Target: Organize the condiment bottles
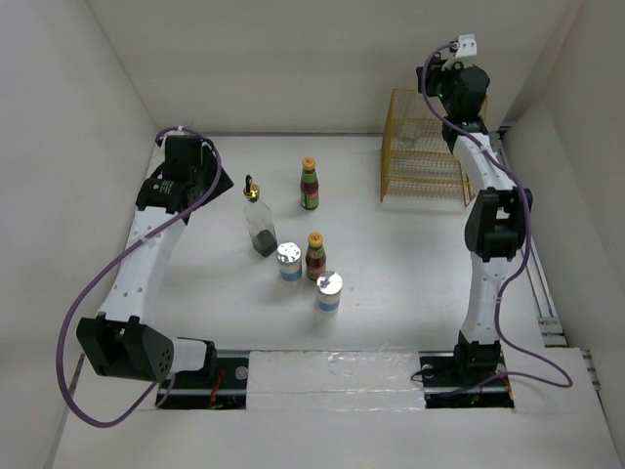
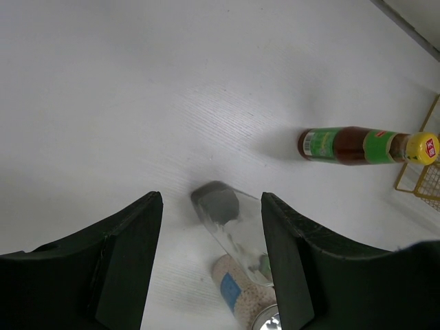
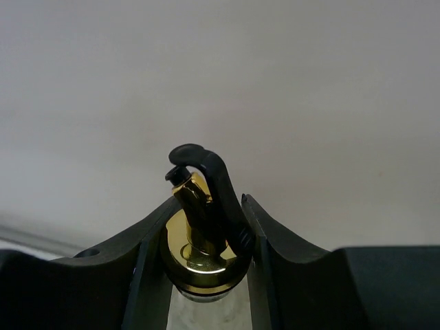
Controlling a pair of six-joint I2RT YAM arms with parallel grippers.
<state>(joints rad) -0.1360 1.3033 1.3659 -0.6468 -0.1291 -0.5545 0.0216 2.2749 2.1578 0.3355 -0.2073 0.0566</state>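
My left gripper [image 1: 220, 186] is open and empty, just left of a tall clear glass bottle [image 1: 260, 225] with a gold pourer top. In the left wrist view that bottle [image 2: 234, 230] shows between my open fingers [image 2: 137, 261], untouched, with a white jar [image 2: 240, 292] beyond it. Two red-brown sauce bottles [image 1: 310, 185] [image 1: 315, 256] and two silver-lidded white jars [image 1: 289, 262] [image 1: 329, 291] stand mid-table. My right gripper [image 3: 210, 206] is shut on the gold top [image 3: 199, 254] of the second clear glass bottle [image 1: 409, 133], held at the yellow wire rack [image 1: 425, 161].
The yellow wire rack stands at the back right, against the rear wall; its corner shows in the left wrist view [image 2: 421, 180]. White walls close in the table at the left, right and back. The right arm [image 1: 488, 225] reaches up along the right side.
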